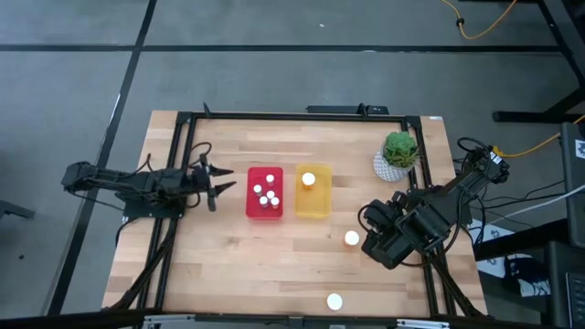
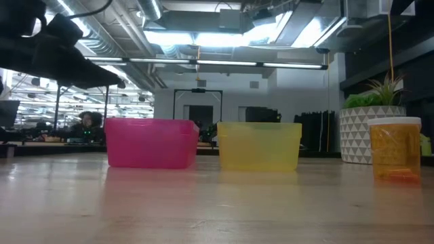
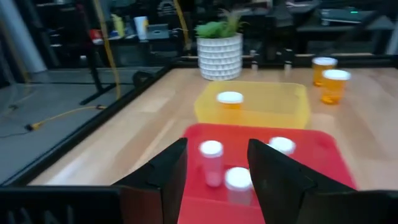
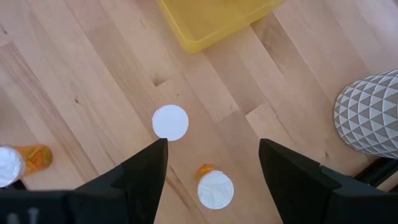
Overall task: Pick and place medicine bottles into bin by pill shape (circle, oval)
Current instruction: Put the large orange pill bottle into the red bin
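- 5 small bottles (image 1: 266, 195) with white caps stand in the red bin (image 1: 250, 208), just ahead of the left gripper (image 1: 217, 182); the left wrist view shows 3 of them past its fingers (image 3: 163, 177).
- 1 orange bottle (image 1: 309, 179) stands in the yellow bin (image 1: 313, 207), beyond the red bin from the left gripper.
- 1 bottle (image 1: 351, 238) stands on the table (image 1: 219, 265) just beside the right gripper (image 1: 367, 230), on its bin side.
- 1 more bottle (image 1: 335, 301) stands near the table's front edge, apart from both grippers.
- In the right wrist view, 3 white caps show: 1 (image 4: 170, 122) ahead between the fingers (image 4: 140, 173), 1 (image 4: 215, 188) closer in, 1 (image 4: 9, 165) off to the side.
- The left gripper is spread and empty, hovering at the red bin's outer side.
- The right gripper (image 4: 211, 155) is spread and empty, above the table in front of the plant (image 1: 398, 155).
- The 2 bins sit side by side, close together, mid-table; the plant stands at the far right corner.
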`<state>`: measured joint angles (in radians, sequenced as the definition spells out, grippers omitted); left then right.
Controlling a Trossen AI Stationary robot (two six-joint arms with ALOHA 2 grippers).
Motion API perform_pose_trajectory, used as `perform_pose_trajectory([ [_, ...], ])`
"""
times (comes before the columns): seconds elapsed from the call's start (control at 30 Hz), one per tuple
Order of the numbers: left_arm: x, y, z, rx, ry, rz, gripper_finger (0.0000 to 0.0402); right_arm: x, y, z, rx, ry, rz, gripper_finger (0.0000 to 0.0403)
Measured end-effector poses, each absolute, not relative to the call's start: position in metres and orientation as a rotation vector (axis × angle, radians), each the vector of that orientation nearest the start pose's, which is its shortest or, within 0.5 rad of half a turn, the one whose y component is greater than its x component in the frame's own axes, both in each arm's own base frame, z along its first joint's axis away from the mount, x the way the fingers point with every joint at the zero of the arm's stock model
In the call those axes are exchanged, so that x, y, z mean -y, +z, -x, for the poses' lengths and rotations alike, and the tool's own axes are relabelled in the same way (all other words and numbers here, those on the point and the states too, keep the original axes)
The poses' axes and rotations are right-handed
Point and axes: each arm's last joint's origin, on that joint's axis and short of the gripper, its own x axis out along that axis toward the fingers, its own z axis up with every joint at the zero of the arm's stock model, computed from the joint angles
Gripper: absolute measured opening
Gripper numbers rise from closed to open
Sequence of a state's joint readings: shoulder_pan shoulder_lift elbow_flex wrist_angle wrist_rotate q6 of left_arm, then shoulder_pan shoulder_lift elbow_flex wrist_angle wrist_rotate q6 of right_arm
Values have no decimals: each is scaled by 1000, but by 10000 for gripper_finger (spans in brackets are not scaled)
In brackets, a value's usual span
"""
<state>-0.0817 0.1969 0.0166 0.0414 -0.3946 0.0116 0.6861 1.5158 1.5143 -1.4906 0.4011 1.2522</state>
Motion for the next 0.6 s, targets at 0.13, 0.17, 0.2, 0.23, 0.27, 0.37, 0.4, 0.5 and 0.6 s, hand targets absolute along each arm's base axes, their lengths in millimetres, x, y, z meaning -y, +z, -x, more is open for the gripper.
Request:
perform_pose_trajectory([
  [0.13, -6, 157, -107, -138, 354, -43, 160, -155, 333, -207, -1142, -550, -305, 254],
  [0.17, -7, 157, -107, -139, 359, -44, 160, -155, 333, -207, -1142, -550, -305, 254],
  [0.2, -7, 157, -107, -139, 363, -44, 160, -155, 333, -207, -1142, -550, -305, 254],
  [0.23, -8, 157, -107, -138, 366, -41, 160, -155, 333, -207, -1142, -549, -306, 254],
  [0.27, -8, 157, -107, -138, 366, -41, 160, -155, 333, -207, -1141, -548, -307, 254],
  [0.37, -8, 157, -107, -139, 365, -41, 162, -155, 333, -208, -1136, -545, -312, 254],
  [0.4, -8, 157, -107, -139, 366, -41, 162, -155, 333, -208, -1129, -547, -309, 254],
  [0.5, -8, 157, -107, -139, 366, -41, 161, -155, 333, -209, -1098, -556, -298, 254],
  [0.6, -8, 157, -107, -139, 366, -41, 161, -155, 333, -209, -1103, -563, -333, 254],
])
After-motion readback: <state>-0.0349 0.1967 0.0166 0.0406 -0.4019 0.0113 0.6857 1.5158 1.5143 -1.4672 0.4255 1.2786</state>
